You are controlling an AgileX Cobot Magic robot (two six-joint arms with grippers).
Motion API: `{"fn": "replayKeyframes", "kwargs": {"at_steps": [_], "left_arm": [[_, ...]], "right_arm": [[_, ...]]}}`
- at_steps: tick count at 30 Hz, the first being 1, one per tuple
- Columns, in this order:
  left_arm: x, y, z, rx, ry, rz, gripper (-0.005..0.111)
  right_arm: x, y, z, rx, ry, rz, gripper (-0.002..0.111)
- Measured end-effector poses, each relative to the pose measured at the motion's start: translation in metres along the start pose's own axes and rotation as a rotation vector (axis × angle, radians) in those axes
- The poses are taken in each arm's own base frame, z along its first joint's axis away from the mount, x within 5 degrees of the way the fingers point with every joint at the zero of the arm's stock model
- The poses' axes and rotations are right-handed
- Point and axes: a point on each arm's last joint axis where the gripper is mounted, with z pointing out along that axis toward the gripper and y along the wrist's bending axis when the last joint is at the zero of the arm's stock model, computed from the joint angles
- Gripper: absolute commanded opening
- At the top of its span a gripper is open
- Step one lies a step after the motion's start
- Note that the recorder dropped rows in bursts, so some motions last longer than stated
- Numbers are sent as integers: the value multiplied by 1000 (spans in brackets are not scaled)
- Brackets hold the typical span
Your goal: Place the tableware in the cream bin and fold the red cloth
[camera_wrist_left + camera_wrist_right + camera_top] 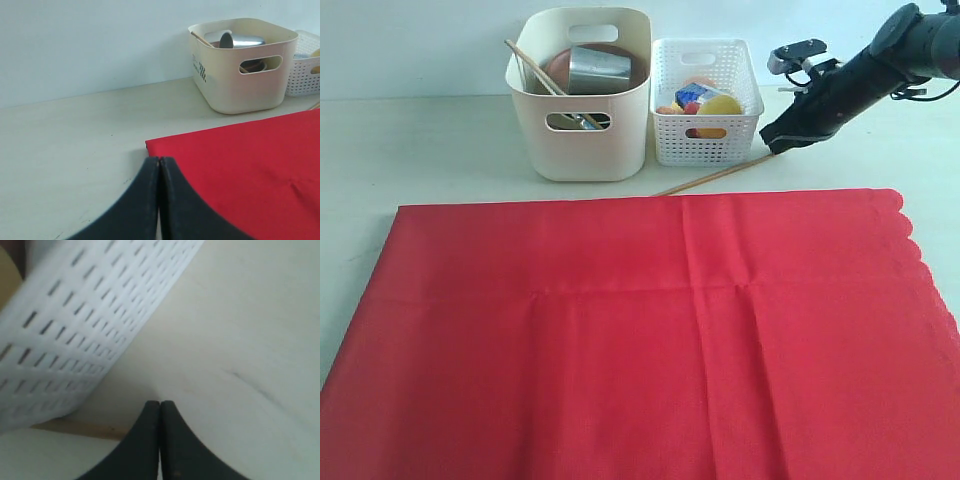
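Note:
The red cloth [640,340] lies spread flat over the near table, scalloped edge at the right. The cream bin [582,140] behind it holds a steel cup [598,70], a brown plate [563,63] and a chopstick [530,65]. A second chopstick [710,180] lies on the table between the cloth and the white basket. My right gripper [770,143] is shut, its tips at that chopstick's far end. In the right wrist view the chopstick [70,428] runs behind one finger; a grip does not show. My left gripper [159,159] is shut high above the table.
A white lattice basket [705,130] with toy food [720,105] stands right of the cream bin, close beside my right gripper. A pale wall backs the table. Bare tabletop lies left of the bin and around the cloth's far left corner.

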Motion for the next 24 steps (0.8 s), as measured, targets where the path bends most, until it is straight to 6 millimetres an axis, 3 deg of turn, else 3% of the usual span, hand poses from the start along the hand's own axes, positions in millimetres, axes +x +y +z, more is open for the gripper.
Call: {"fn": "replayKeyframes", "kwargs": {"at_steps": [17,24], "left_arm": [[0,0,0,0,0,0,2],[0,0,0,0,0,0,2]], "right_arm": [[-2,10,3,-47,-2,-32,0],[3,15,0,-69,95,-57,0]]}}
